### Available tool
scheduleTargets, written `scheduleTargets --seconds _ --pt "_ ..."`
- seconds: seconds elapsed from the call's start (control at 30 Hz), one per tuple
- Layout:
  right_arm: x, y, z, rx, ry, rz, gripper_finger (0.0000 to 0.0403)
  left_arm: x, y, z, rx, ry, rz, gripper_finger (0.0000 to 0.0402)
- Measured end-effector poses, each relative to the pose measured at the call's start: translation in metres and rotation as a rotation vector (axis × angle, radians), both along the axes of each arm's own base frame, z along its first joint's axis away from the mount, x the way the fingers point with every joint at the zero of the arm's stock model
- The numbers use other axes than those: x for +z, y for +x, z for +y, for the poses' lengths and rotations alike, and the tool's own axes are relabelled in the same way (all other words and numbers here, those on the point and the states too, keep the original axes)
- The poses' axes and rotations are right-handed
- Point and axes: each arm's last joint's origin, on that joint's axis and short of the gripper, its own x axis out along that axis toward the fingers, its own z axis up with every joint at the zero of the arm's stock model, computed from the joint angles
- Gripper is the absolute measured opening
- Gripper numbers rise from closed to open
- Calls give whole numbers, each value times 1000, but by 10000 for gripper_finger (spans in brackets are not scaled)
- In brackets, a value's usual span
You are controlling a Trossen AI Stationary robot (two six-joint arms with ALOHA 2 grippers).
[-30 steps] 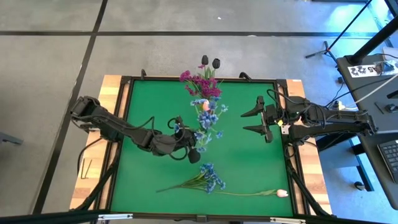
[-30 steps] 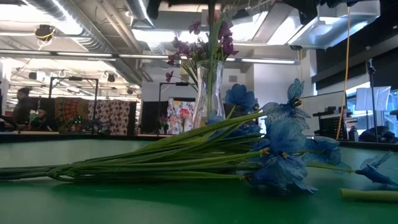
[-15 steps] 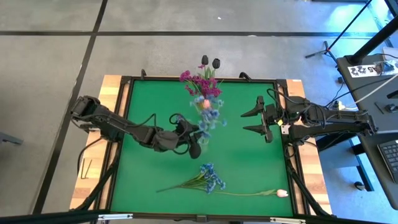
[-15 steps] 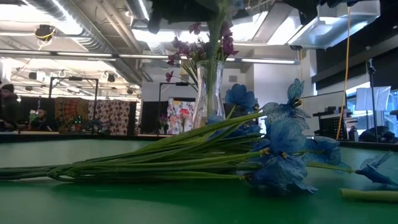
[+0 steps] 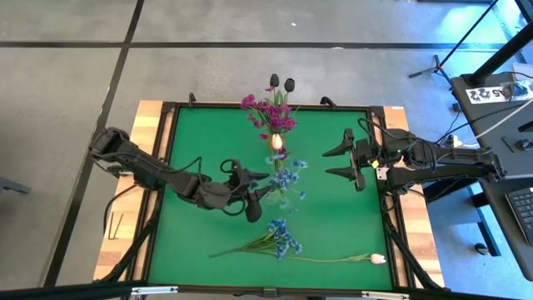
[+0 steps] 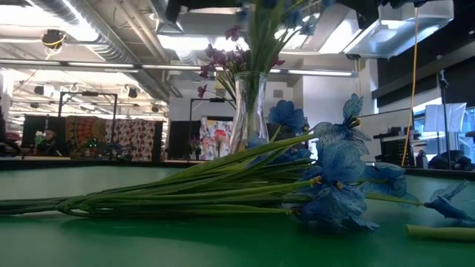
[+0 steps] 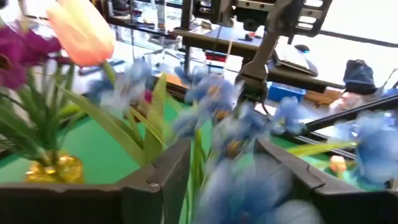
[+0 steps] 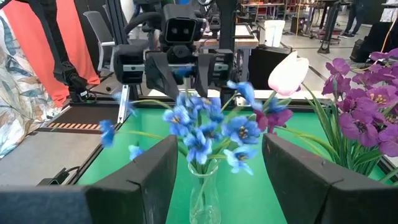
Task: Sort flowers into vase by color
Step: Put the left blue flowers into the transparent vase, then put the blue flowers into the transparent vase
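Note:
A clear glass vase stands mid-table. It holds a blue blossom spray and a pale pink tulip; magenta sprays and near-black tulips stand in an amber vase behind. My left gripper stands open just to the near left of the vase. In its wrist view, blurred blue blossoms show between its fingers. My right gripper waits open to the right of the vase, holding nothing. A second blue spray and a pink tulip lie flat near the table's front edge. My left gripper stands open with the blue spray's blossoms between its fingers. Blur hides whether either finger touches them. The spray's stems stand in the vase.
The green mat lies inside a dark frame with wooden borders. The lying blue spray fills the low view's foreground. Bare mat shows at the far left and the near right.
My left gripper has opened and let go of the blue spray. It is still right beside the vase. The spray has dropped into the vase, and its blossoms have swung toward the near edge.

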Motion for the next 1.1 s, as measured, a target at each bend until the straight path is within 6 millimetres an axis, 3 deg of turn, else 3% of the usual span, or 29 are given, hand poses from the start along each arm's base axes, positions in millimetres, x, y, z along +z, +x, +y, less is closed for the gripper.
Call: scheduleTargets --seconds 0.3,0.57,0.93,1.1 --pt "3 0 0 8 0 -30 234 29 -28 -14 56 43 2 200" --pt "3 0 0 7 11 -27 234 51 -55 -28 -35 2 -55 203" --pt "5 0 0 7 10 -46 234 33 -80 -62 -162 -60 62 203" --pt "5 -1 0 7 9 -52 234 10 -82 -72 -221 -135 202 203"
